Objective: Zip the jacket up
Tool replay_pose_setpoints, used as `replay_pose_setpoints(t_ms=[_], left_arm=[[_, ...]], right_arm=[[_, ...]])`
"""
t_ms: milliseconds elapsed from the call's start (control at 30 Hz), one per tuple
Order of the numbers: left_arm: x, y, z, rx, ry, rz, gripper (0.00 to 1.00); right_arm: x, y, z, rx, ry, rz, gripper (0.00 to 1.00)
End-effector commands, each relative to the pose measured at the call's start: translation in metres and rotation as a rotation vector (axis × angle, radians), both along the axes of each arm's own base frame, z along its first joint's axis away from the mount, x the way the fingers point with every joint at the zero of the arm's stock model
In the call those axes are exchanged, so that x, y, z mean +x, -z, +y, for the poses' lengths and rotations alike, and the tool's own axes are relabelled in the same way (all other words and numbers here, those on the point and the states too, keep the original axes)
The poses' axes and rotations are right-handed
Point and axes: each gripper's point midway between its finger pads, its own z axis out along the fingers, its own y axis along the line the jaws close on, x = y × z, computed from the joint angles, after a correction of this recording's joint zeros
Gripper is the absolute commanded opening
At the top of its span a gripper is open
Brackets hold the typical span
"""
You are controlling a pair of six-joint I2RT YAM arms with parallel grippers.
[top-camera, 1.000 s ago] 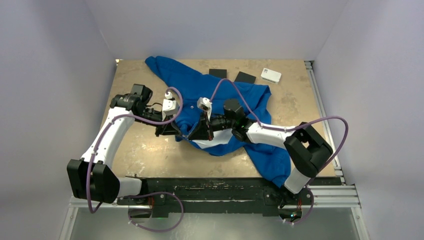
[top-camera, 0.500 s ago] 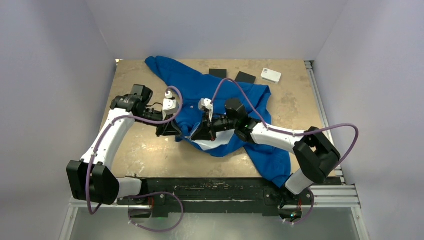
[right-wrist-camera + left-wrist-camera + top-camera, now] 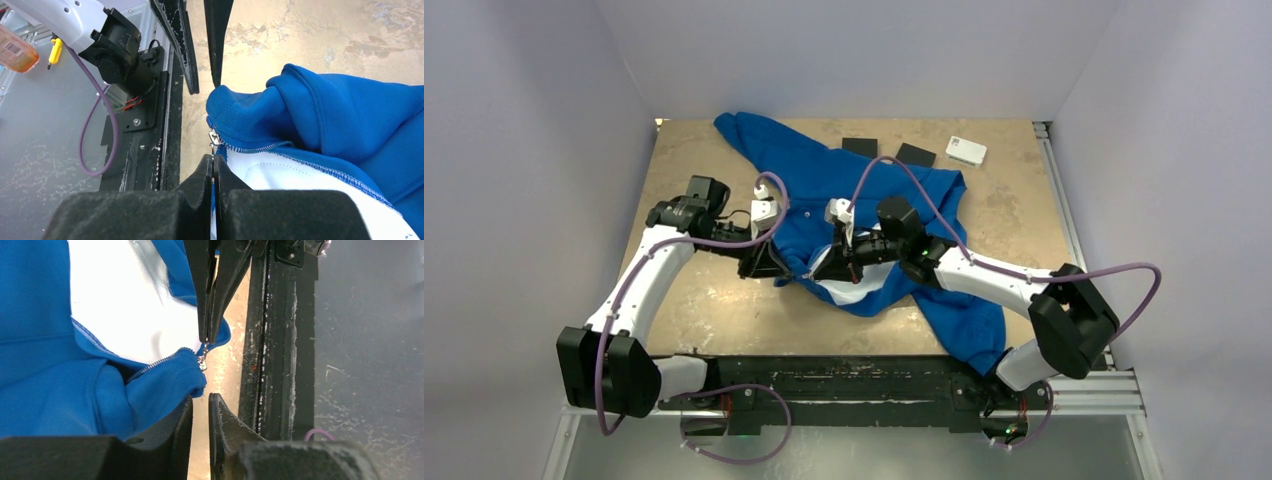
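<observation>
The royal-blue jacket (image 3: pixel 854 180) lies spread across the middle of the table, its white lining (image 3: pixel 125 300) showing at the front opening. My right gripper (image 3: pixel 213 157) is shut on the silvery zipper pull (image 3: pixel 214 137) at the bottom corner of the hem. Facing it from the left, my left gripper (image 3: pixel 201 397) stands slightly open with bare table in the gap. The blue hem corner (image 3: pixel 195 385) rests against the outside of one of its fingers (image 3: pixel 182 415). In the top view the left gripper (image 3: pixel 776 268) and the right gripper (image 3: pixel 824 272) nearly meet at the jacket's near edge.
Two black squares (image 3: pixel 858 146) (image 3: pixel 914 155) and a white box (image 3: pixel 965 150) lie at the back of the table. The black front rail (image 3: pixel 864 375) runs just below the grippers. A jacket sleeve (image 3: pixel 974 330) hangs toward the front right.
The left gripper's jaws have parted a little and the hem is no longer between them. The right arm's elbow has swung out to the right while its gripper stays shut on the pull.
</observation>
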Motion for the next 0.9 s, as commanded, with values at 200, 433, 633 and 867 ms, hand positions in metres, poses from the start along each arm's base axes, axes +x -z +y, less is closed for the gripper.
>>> replay_pose_setpoints(t_ms=[200, 433, 633, 867], left_arm=[[-0.016, -0.013, -0.010, -0.099, -0.001, 0.063, 0.26], [-0.003, -0.006, -0.020, -0.130, -0.038, 0.124, 0.65], [0.018, 0.005, -0.020, -0.095, -0.200, 0.181, 0.88], [0.032, -0.008, -0.019, -0.093, -0.329, 0.209, 0.92]], right_arm=[[0.002, -0.017, 0.003, 0.023, -0.007, -0.047, 0.00], [0.004, -0.020, 0.003, 0.029, -0.003, -0.051, 0.00], [0.006, -0.023, 0.002, 0.037, 0.006, -0.052, 0.00], [0.010, -0.025, 0.002, 0.043, 0.013, -0.057, 0.00]])
